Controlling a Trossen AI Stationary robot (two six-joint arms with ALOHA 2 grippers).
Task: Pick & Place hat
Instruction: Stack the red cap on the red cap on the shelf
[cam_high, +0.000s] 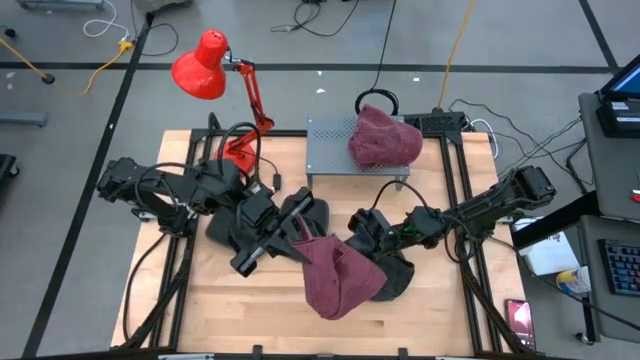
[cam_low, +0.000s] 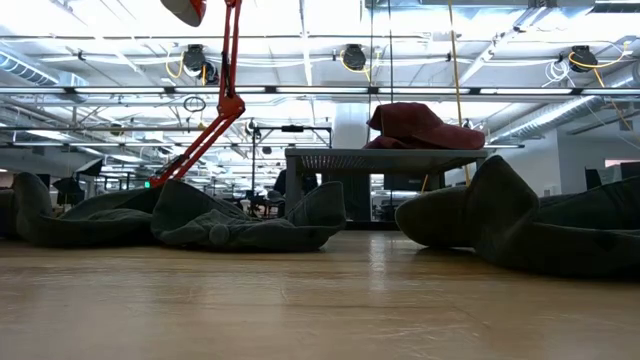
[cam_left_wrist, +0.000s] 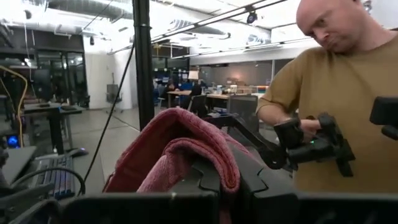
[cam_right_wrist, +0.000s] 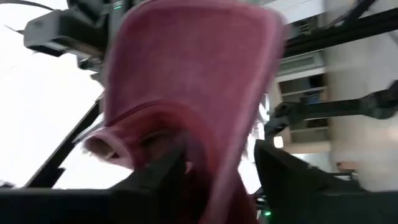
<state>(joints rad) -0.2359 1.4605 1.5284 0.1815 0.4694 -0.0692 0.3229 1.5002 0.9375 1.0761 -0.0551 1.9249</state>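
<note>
Hat (cam_high: 335, 280): we hold it between both hands for handover.
Left hand (cam_high: 297, 238): pinching hat.
Right hand (cam_high: 362, 243): closing around hat, grip unclear.

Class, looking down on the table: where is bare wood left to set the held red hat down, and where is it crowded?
Bare wood lies along the front edge of the table left of the held red hat, and at the front right corner. The middle is crowded: left gripper, right gripper, dark hats. The grey stand already carries another red hat.
</note>
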